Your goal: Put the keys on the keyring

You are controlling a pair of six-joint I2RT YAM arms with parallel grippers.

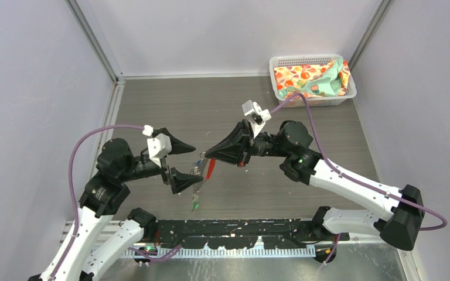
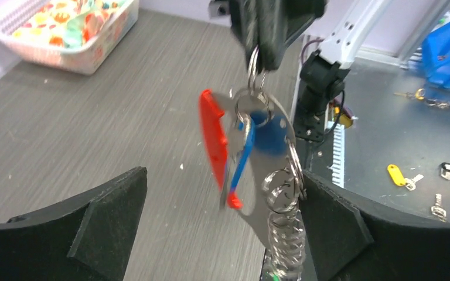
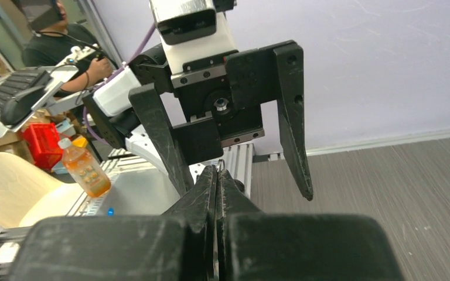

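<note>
Right gripper (image 2: 262, 50), pressed shut on the thin silvery wire keyring (image 2: 214, 143) with flat red crescent tag, dangles it and a small blue-headed key (image 2: 268, 133) in mid-air between the left gripper's (image 1: 197, 164) spread fingers, whose mistimed closing could knock the bunch free

2 grippers: left gripper (image 1: 198, 164), right gripper (image 1: 207, 155). 1 keyring (image 2: 282, 190) w/ 1 red tag (image 2: 214, 140). 2 keys: 1 blue key (image 2: 266, 136), 1 green key (image 1: 195, 205). 1 basket (image 1: 281, 61), 1 patterned cloth (image 1: 310, 79) inside. Off desk: min. 3 spare keys (image 2: 399, 175), 1 bottle (image 3: 85, 167).
</note>
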